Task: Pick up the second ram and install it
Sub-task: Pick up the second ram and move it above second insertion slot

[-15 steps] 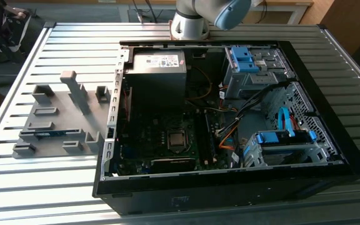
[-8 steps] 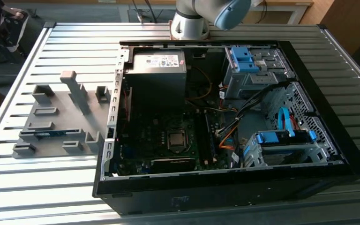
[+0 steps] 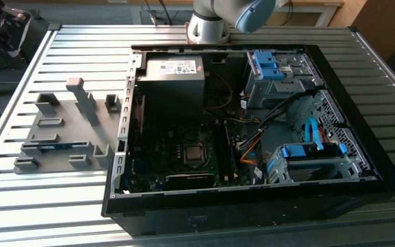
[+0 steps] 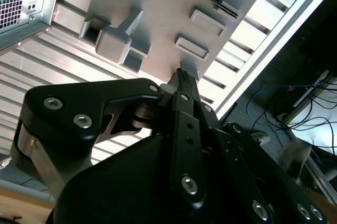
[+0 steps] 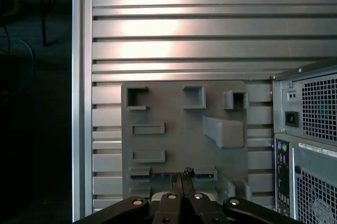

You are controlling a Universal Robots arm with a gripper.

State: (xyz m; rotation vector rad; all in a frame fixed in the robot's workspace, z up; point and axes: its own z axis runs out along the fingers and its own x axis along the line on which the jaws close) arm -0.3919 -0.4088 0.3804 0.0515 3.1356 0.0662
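In the first wrist view the gripper [image 5: 183, 174] shows as two slim black metal fingers pressed flat together with nothing between them, hinged on bolted black links. It hangs above the rack [image 5: 174, 139], apart from it. The rack is a flat plate of matt gray plastic with raised rectangular pockets, low frames and one wedge-shaped block. The ram [image 5: 160, 173] lies on its long edge in a slot near one edge of the rack, a thin dark strip whose middle the fingertips cover in this view. In the exterior view it reads as a blue-green sliver between gray blocks, with taller gray posts farther along the plate.

The rack lies on a table [image 3: 19, 206] of ribbed aluminium slats that shine in the light. Just beside the rack, to the exterior view's right, lies the open case [image 3: 382, 180], black sheet steel with a perforated gray rear panel. Inside it are a boxy gray power supply [image 3: 173, 72] with a white label, a dark board [image 3: 163, 154] with a square metal socket [image 3: 194, 153], loose orange and black cables, and bright blue clips [image 3: 266, 64] on the drive bays. Beyond the case stands the silver arm [image 3: 208, 25] with a pale blue cap.
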